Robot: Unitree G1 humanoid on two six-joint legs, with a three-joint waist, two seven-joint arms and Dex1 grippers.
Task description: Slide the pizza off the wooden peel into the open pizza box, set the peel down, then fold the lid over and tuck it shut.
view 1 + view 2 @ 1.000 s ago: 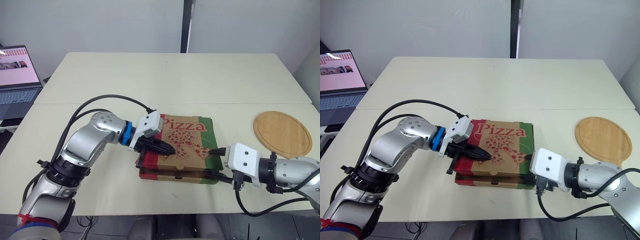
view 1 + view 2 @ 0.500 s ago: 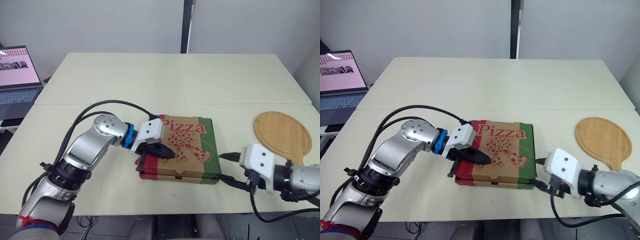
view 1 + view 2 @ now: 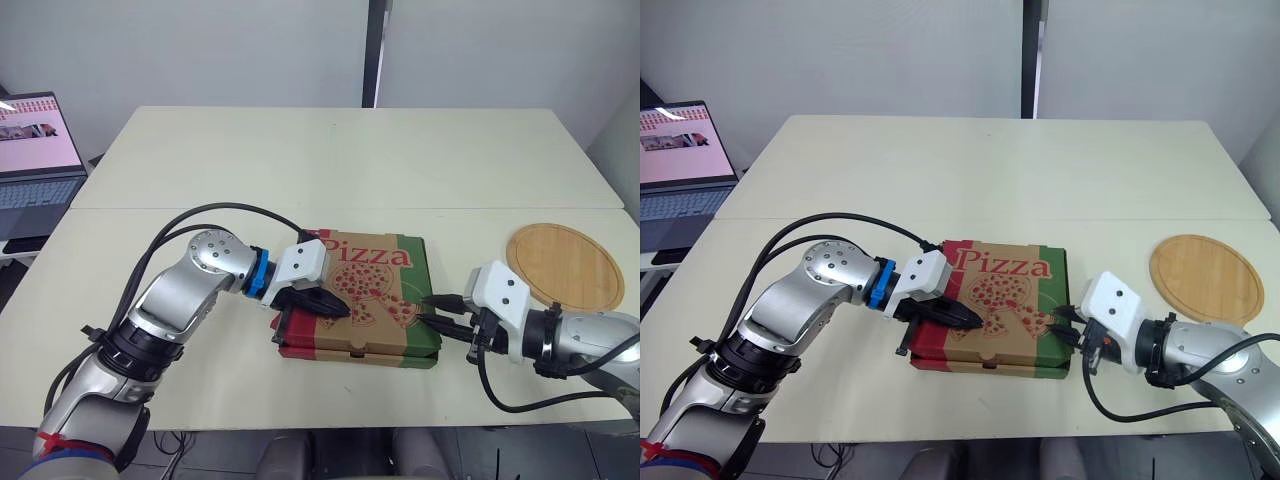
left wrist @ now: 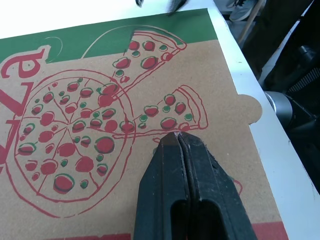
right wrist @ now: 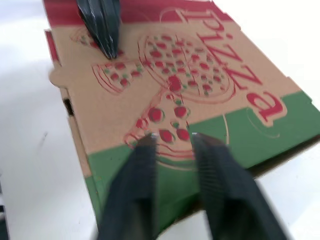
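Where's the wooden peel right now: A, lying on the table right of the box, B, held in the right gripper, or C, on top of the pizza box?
A: the wooden peel lies flat on the table, apart from the pizza box and the right gripper.

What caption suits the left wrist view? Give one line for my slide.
Left gripper, fingers shut, rests its tips on the printed lid of the closed pizza box.

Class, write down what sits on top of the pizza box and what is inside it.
The left gripper, shut, rests on the pizza box. Its closed lid hides whatever is inside.
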